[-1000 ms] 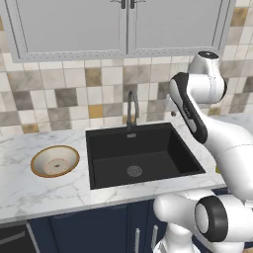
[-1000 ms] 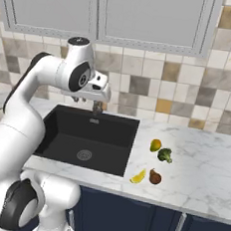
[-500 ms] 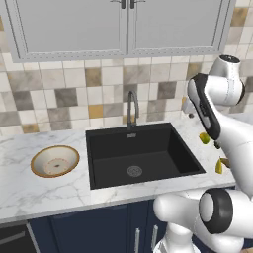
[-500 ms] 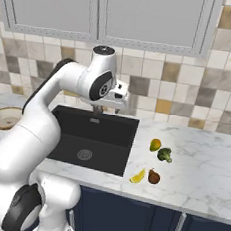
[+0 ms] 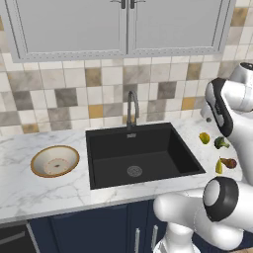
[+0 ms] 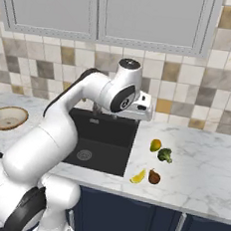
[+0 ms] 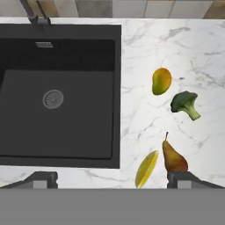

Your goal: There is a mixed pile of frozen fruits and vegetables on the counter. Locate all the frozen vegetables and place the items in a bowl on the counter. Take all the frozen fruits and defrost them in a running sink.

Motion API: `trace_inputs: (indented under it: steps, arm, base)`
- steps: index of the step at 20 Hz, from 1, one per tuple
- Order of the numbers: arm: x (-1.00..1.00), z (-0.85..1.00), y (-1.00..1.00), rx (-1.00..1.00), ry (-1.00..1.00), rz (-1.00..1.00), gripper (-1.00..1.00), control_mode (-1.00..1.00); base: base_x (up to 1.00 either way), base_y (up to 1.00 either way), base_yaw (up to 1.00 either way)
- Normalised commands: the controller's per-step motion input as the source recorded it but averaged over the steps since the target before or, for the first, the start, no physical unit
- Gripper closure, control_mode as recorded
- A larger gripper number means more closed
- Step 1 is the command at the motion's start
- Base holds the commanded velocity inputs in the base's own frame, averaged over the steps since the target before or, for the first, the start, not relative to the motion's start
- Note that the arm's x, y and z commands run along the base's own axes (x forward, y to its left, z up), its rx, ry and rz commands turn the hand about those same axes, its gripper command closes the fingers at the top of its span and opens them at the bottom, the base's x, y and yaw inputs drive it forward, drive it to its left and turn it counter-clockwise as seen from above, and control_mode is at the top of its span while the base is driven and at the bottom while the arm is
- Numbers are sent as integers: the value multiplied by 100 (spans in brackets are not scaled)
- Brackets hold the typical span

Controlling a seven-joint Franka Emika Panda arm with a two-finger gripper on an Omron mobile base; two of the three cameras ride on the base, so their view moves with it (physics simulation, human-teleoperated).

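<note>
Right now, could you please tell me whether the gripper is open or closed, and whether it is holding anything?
Gripper: open, jaws wide apart, holding nothing; it hangs above the counter at the sink's right edge.

I see a backsplash [image 5: 74, 94] of square tiles in cream, grey, tan and ochre; above it hang pale grey wall cabinets [image 5: 123, 24] with small dark handles; below, navy base cabinets [image 6: 142, 217] carry slim metal pulls.
</note>
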Motion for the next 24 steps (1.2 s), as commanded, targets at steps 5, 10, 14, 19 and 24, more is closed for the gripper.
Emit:
trace_inputs:
  steps: [5, 10, 14, 19, 24]
  arm:
    - [0, -35, -57, 0, 0, 1, -100, -100]
    - [2, -44, -46, 0, 1, 0, -100, -100]
    - [6, -51, -32, 0, 4, 0, -100, -100]
    - [27, -35, -25, 0, 6, 0, -100, -100]
    - [33, -30, -25, 0, 6, 0, -100, -100]
  base:
    - [0, 0, 0]
    - [0, 0, 0]
    - [0, 0, 0]
    - [0, 0, 0]
    - [0, 0, 0]
